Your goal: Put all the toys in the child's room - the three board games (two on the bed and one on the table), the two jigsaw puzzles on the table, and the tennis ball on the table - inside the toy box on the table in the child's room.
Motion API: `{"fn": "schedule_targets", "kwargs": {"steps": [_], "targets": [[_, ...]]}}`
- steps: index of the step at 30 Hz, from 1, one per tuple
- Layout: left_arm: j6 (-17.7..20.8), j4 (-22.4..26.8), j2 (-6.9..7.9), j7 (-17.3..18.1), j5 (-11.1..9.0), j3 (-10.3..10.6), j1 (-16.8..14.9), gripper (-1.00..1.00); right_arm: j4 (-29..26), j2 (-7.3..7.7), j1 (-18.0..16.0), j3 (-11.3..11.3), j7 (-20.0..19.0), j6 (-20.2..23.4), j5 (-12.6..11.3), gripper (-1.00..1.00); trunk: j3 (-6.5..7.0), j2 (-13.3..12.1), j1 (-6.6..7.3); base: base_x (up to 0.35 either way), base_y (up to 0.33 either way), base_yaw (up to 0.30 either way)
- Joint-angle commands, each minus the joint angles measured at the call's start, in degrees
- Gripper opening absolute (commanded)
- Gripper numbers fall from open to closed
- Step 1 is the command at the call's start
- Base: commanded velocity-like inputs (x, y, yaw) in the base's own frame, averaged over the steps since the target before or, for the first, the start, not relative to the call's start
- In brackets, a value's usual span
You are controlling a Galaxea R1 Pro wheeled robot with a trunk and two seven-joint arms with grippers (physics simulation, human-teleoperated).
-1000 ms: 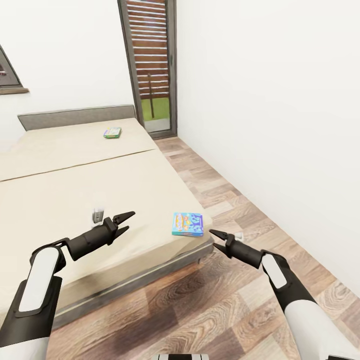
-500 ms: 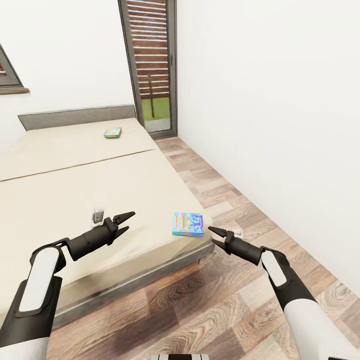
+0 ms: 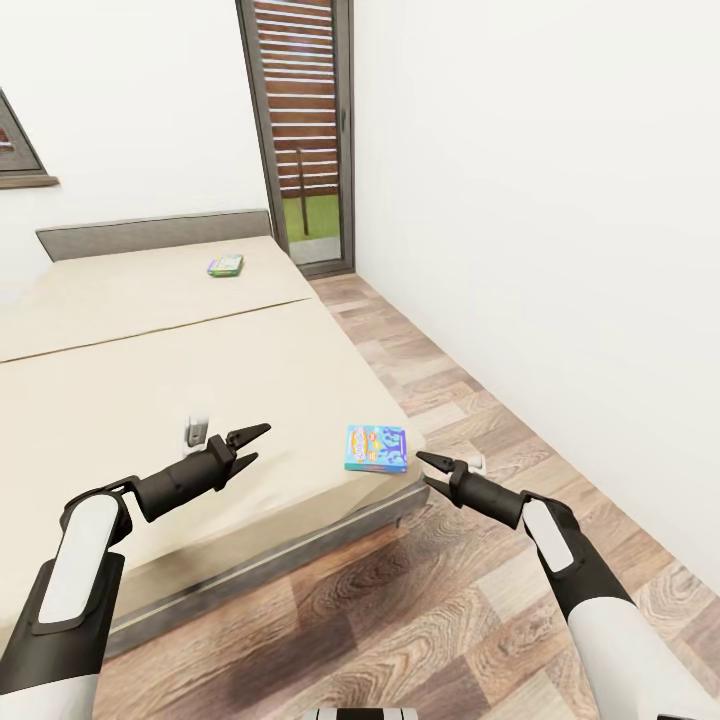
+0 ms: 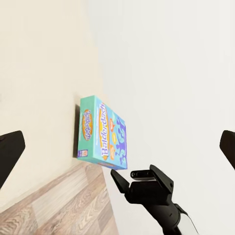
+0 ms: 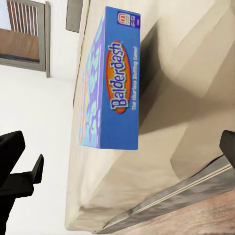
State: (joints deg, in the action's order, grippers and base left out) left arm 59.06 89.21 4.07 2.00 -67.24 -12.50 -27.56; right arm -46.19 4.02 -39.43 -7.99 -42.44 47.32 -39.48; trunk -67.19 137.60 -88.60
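The blue Balderdash box lies flat at the bed's near corner. The right gripper, jaws spread, hovers just beside it, empty. The left gripper, also spread, hangs over the mattress. A second game box sits near the headboard.

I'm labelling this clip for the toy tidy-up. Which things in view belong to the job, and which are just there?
Job:
blue Balderdash game box at the bed's near corner
green game box by the headboard
bed
right gripper, open, beside the blue box

Just there:
glazed door
wood floor
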Motion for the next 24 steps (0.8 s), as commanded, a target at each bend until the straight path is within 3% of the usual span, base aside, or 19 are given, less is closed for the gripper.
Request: {"fn": "schedule_targets", "kwargs": {"steps": [1, 24], "targets": [[0.3, 0.0, -0.01, 0.2, 0.2, -0.1, 0.0, 1.0, 0.0, 0.0, 0.0, -0.1, -0.1, 0.3, 0.0, 1.0, -0.04, 0.0, 0.01, 0.0, 0.0, 0.0], [0.3, -0.1, 0.06, 0.2, 0.3, -0.1, 0.0, 1.0, -0.2, 0.02, 0.0, -0.1, -0.1, 0.3, -0.1, 1.0, -0.04, 0.0, 0.01, 0.0, 0.0, 0.02]]}}
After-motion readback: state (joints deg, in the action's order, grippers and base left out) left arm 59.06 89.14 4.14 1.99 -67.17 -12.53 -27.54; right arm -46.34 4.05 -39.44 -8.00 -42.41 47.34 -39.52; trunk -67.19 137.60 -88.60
